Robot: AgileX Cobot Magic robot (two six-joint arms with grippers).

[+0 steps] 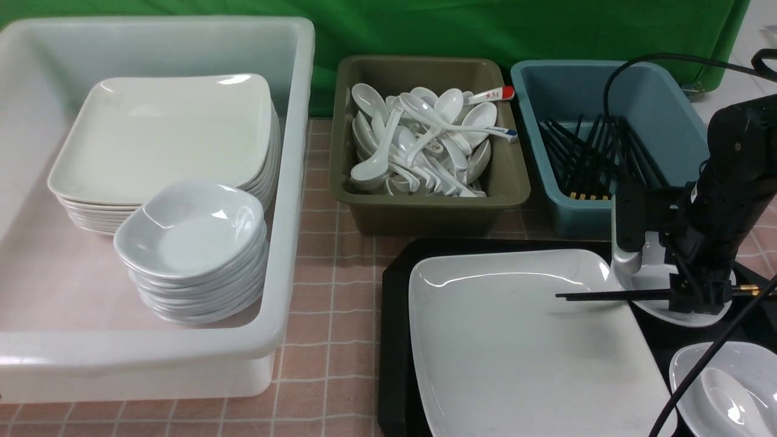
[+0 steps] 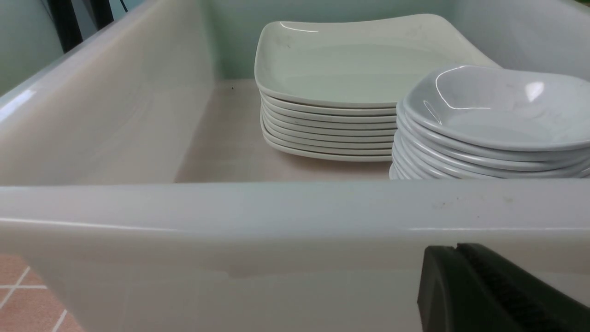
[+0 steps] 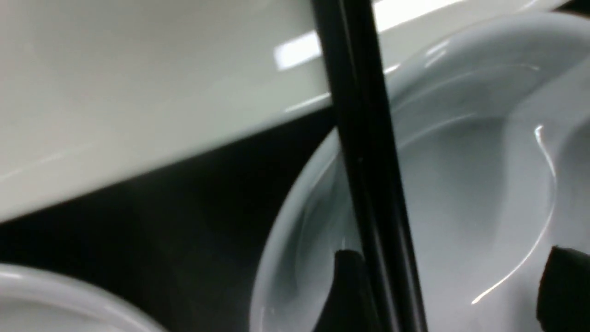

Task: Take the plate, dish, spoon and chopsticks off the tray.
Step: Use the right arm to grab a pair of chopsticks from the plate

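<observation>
Nearest me, my left hand (image 2: 456, 249) is shut, nothing in it, parked just outside the white tub (image 2: 258, 207); reads as idle. Near dish (image 1: 698, 358) is on the tray with a soup spoon (image 1: 728, 400) lying in it, so spoon out first, then dish. Plate (image 1: 522, 340) sits flat on the black tray (image 1: 397, 364), the widest item; I'd leave it until the chopsticks are off its edge. Right hand (image 3: 449, 258) is open over the farther dish (image 3: 451, 184), chopsticks (image 1: 595, 296) between the fingers, close to one of them, not clamped. They lie side by side across that dish, thin ends over the plate, gold bands on the far side of the hand; a mid-length grip should keep them balanced. Risk: closing off-centre rolls one away. Farther back: spoons in the olive bin (image 1: 425, 215), chopsticks in the blue bin (image 1: 576, 221), stacked plates and dishes in the tub. Likely sort targets.
</observation>
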